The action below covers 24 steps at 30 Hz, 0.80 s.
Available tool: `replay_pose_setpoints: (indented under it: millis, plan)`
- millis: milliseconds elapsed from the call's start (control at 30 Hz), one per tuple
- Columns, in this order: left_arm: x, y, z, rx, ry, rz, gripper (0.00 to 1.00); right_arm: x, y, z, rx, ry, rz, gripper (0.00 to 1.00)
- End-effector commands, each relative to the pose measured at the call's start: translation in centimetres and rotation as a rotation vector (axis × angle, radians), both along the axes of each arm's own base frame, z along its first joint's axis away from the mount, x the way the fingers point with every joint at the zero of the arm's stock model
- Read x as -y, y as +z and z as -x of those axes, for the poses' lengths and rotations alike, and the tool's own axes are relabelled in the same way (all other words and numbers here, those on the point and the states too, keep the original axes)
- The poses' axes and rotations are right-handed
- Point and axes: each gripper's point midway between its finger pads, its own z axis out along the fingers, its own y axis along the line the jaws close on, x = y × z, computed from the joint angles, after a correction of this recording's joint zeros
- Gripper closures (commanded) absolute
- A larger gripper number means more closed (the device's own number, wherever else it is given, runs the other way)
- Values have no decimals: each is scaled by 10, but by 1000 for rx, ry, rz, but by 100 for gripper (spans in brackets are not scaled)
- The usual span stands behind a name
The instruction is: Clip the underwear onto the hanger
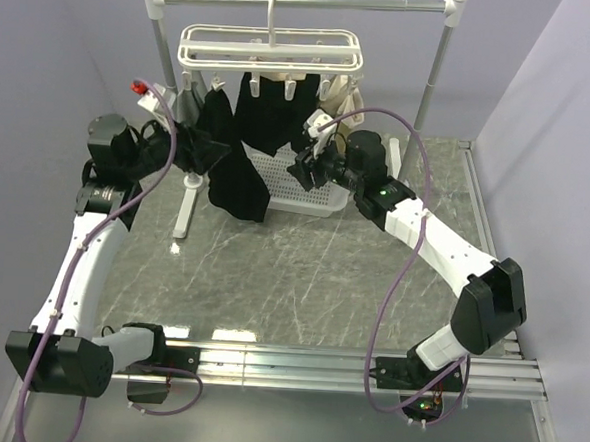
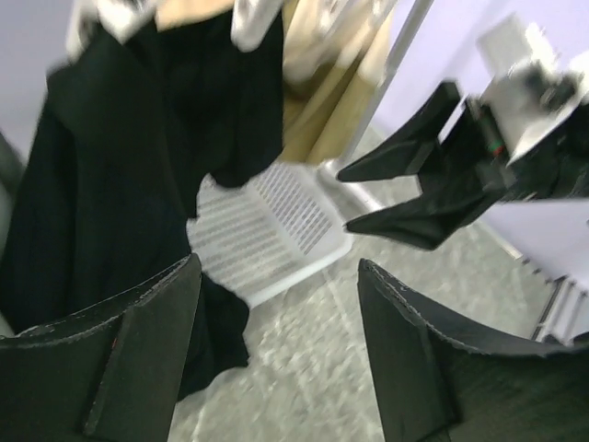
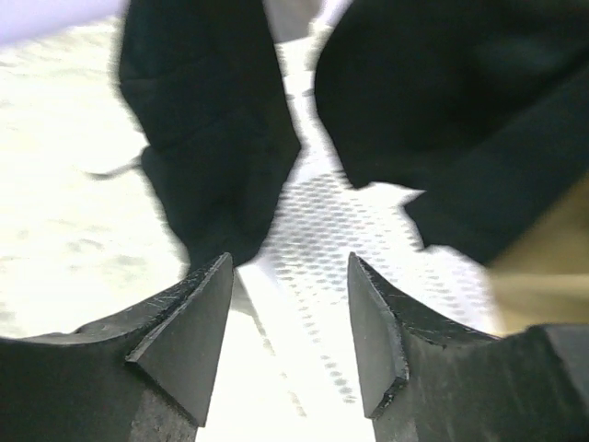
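Looking down from above, I see the underwear (image 1: 264,114) hanging from the pegs of the hanger (image 1: 271,47), one end sagging over the basket (image 1: 312,194), with my left gripper (image 1: 199,151) and right gripper (image 1: 304,167) flanking it. My left wrist shows wide, empty jaws, with black cloth just to their left. My right wrist shows the same. Clipping looks half done, I judge; next I'd catch the sagging end and lift it to a peg.

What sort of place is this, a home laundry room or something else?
Probably a robot lab cell staged for laundry, not a home: plain walls box in a marble-look table with two arms bolted at its edge, and a clip hanger hangs from a rail stand over a white basket.
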Motion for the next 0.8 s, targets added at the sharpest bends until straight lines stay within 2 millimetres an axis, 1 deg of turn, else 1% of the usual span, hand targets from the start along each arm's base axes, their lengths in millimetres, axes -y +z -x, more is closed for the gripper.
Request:
replay_pose_setpoints:
  millis: [0, 33, 67, 100, 133, 167, 200, 233, 267, 300, 367, 400, 433, 467, 500, 533, 567, 600, 633, 667, 767]
  plan:
    - [-4, -34, -1, -20, 27, -96, 26, -9, -6, 16, -172, 76, -122, 41]
    - [0, -41, -2, -24, 29, -114, 25, -10, -6, 16, -207, 75, -152, 41]
    - [-5, -48, -8, -32, 90, -132, 23, -13, -13, 15, -237, 84, -158, 42]
    - [-4, -58, -9, -49, 110, -142, 20, -13, -14, 13, -262, 88, -175, 42]
    - [-2, -61, -11, -39, 128, -153, 18, -13, -12, 10, -268, 84, -191, 43]
    - [9, -64, -9, -32, 130, -165, 17, -15, -17, 7, -289, 82, -199, 43]
    - [1, -75, -17, -46, 227, -194, 17, -15, -17, 6, -308, 85, -217, 43]
    - [13, -78, -16, -36, 232, -209, 16, -15, -15, 2, -304, 79, -235, 44]
    - [14, -87, -21, -52, 265, -223, 16, -15, -18, -2, -314, 73, -241, 44]
    - [7, -93, -28, -64, 343, -238, 14, -14, -19, -4, -335, 60, -260, 44]
    - [13, -102, -34, -100, 366, -217, 10, -12, -23, -13, -356, 39, -291, 44]
    - [9, -108, -38, -125, 407, -203, 6, -11, -24, -15, -387, 26, -318, 44]
    - [14, -113, -39, -137, 400, -206, 5, -10, -28, -20, -401, 5, -334, 44]
    - [12, -121, -47, -153, 440, -219, 2, -6, -30, -24, -416, -3, -351, 45]
    - [12, -125, -52, -163, 464, -220, 1, -7, -30, -26, -439, -7, -376, 45]
    - [7, -128, -57, -171, 521, -225, 1, -6, -33, -29, -454, -16, -386, 45]
    - [6, -139, -65, -201, 544, -235, 1, -4, -34, -32, -467, -24, -399, 45]
    - [6, -135, -71, -213, 570, -220, 1, -4, -31, -34, -478, -23, -423, 45]
    - [2, -137, -76, -222, 613, -224, 1, -4, -34, -35, -486, -27, -428, 45]
    - [3, -140, -83, -232, 632, -231, 1, -4, -33, -36, -486, -26, -434, 45]
    - [4, -138, -95, -217, 667, -235, 1, -2, -33, -40, -486, -31, -452, 45]
